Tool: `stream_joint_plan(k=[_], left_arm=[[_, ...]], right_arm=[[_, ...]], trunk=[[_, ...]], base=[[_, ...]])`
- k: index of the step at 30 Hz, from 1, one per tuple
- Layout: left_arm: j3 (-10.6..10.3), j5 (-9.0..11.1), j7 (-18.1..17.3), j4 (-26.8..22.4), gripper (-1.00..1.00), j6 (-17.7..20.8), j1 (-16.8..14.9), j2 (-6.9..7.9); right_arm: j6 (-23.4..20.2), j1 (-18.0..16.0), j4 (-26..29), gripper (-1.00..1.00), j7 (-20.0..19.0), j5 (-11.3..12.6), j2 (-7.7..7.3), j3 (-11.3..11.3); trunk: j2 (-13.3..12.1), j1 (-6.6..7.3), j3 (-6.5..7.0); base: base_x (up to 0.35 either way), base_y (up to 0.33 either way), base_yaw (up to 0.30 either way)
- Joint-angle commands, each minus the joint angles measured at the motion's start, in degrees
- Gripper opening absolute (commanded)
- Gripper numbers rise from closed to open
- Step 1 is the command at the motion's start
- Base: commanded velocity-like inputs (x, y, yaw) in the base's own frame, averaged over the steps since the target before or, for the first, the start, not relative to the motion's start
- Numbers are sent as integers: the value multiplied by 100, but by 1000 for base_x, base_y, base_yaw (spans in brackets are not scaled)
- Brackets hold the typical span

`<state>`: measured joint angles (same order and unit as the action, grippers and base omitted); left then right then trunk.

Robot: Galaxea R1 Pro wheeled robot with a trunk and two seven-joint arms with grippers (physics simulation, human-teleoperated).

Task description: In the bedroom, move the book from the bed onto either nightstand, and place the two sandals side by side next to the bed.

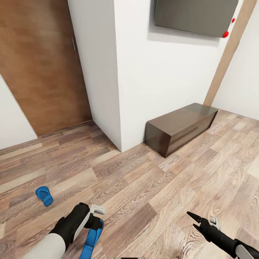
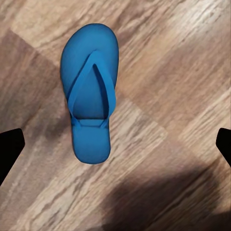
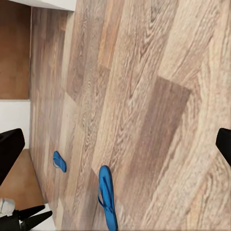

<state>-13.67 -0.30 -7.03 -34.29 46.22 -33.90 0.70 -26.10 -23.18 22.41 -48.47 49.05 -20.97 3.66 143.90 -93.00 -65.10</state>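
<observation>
One bright blue sandal lies flat on the wood floor, right under my left gripper. The left wrist view looks straight down on this sandal, and the left gripper is open above it, with dark fingertips at both edges of the frame and nothing between them. The second sandal lies apart, farther left on the floor. My right gripper hovers open over bare floor at the lower right. Both sandals also appear in the right wrist view. The bed, book and nightstand are out of view.
A long low dark brown bench stands against the white wall ahead on the right. A projecting wall corner and a wooden door are on the left. A dark screen hangs on the wall.
</observation>
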Motion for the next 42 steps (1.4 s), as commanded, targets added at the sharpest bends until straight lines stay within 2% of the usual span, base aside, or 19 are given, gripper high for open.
stream_joint_plan(k=[1, 11, 34, 42], left_arm=[[-28, -5, -11, -10, 100, 7, -3, 11], [-15, -4, 14, -28, 100, -235, -3, 47], [-13, -3, 29, -71, 100, -598, -3, 62], [-13, -5, 34, -256, 100, -651, -3, 67]], right_arm=[[-47, -2, -1, 100, -38, 30, 0, 11], [-46, -2, 0, 100, -203, 28, -3, 3], [-36, -2, 0, 100, -231, 34, 5, -8], [-35, -2, 0, 100, -233, 34, 5, -6]], trunk=[[4, -1, -28], [17, -27, -249], [48, -86, -759], [59, -107, -936]], base=[[0, 0, 0], [0, 0, 0], [0, 0, 0], [0, 0, 0]])
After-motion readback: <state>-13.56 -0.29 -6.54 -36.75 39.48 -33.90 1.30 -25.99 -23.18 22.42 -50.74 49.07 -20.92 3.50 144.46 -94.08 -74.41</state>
